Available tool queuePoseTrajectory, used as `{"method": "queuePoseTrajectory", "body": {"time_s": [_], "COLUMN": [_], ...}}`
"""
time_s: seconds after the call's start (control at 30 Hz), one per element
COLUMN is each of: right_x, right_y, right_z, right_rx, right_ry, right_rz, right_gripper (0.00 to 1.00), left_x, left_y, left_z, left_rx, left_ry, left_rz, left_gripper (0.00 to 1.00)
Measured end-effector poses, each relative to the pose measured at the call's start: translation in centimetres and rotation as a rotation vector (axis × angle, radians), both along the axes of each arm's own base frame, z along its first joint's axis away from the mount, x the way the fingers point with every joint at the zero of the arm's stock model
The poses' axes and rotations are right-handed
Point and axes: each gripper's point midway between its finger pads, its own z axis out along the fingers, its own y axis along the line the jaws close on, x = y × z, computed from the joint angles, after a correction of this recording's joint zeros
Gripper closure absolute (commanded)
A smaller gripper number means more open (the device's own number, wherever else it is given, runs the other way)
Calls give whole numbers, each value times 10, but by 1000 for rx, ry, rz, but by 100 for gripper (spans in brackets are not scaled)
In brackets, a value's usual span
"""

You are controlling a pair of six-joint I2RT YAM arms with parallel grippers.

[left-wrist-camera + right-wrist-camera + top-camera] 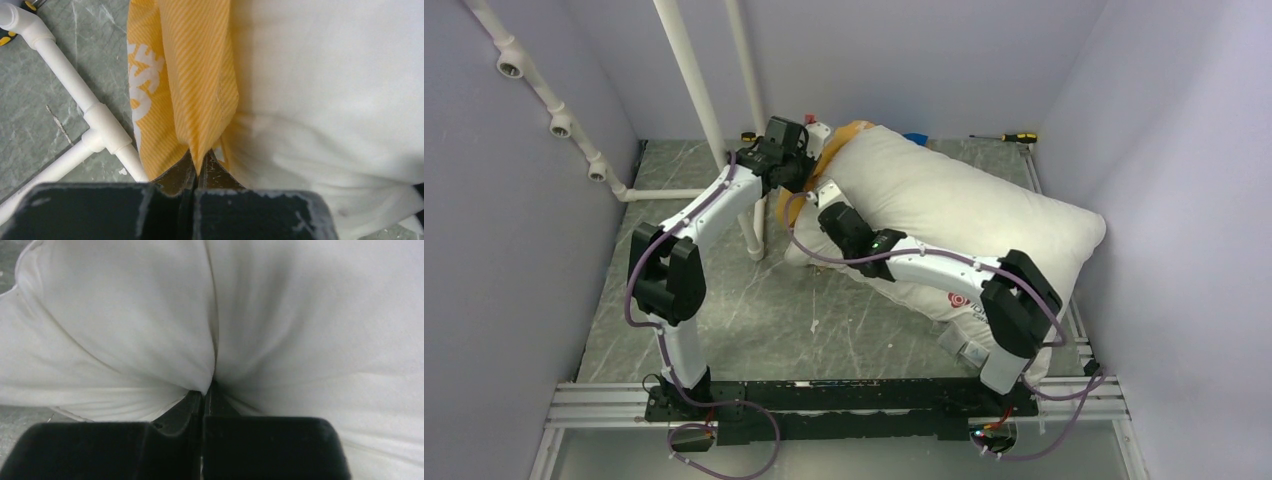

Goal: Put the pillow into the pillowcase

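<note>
Top external view, largest first.

1. Worktop (754,310): grey, marbled, walled on three sides.
2. Pillow (964,215): plump, white, lying aslant from the middle of the far edge to the right edge. Its small red logo (964,300) faces the near right corner. Most of it is bare, so the stuffing looks barely begun.
3. Pillowcase (195,75): thin yellow-orange striped cloth with white lettering, bunched against the pillow's far left end near the far edge. How far it overlaps the pillow cannot be told.
4. Left gripper (196,167): jaws closed to a sliver, pinching a hanging fold of the pillowcase. This is probably to hold the case's edge taut so it can be drawn over the pillow.
5. Right gripper (206,392): jaws clamped on a puckered fold of the pillow, with creases running out from the pinch. It is likely gathering a corner to feed in.
6. White pipe frame (699,100): at the far left corner, beside the case.
7. Screwdriver (1014,136): at the far right corner, apart from the work.
</note>
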Motion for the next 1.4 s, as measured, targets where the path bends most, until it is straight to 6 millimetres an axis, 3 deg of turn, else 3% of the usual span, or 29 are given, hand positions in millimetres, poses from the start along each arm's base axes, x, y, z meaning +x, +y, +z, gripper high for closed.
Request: {"method": "queuePoseTrajectory", "body": {"time_s": [0.13,0.33,0.43,0.67,0.8,1.0,1.23,1.4], "right_x": [8,28,39,54,60,62,56,53], "right_y": [-16,-70,-81,-69,-65,-63,-57,-60], "right_z": [18,71,81,61,60,66,68,85], "right_rx": [78,222,218,183,187,221,283,349], "right_ry": [16,-9,-24,26,46,61,97,95], "right_rz": [-25,-125,-158,-171,-189,-214,-207,-201], "right_gripper": [100,100,100,100,100,100,100,100], "left_x": [-2,-6,-10,-25,-28,-36,-62,-75], "left_y": [4,4,-1,-14,-17,-28,-46,-56], "left_z": [-3,-2,4,8,22,60,105,136], "left_rx": [9,-4,-39,-116,-144,-238,-408,-522], "left_ry": [1,-12,-9,63,75,99,215,273], "left_rz": [7,4,-13,-60,-70,-66,-82,-87], "left_gripper": [100,100,100,100,100,100,100,100]}}
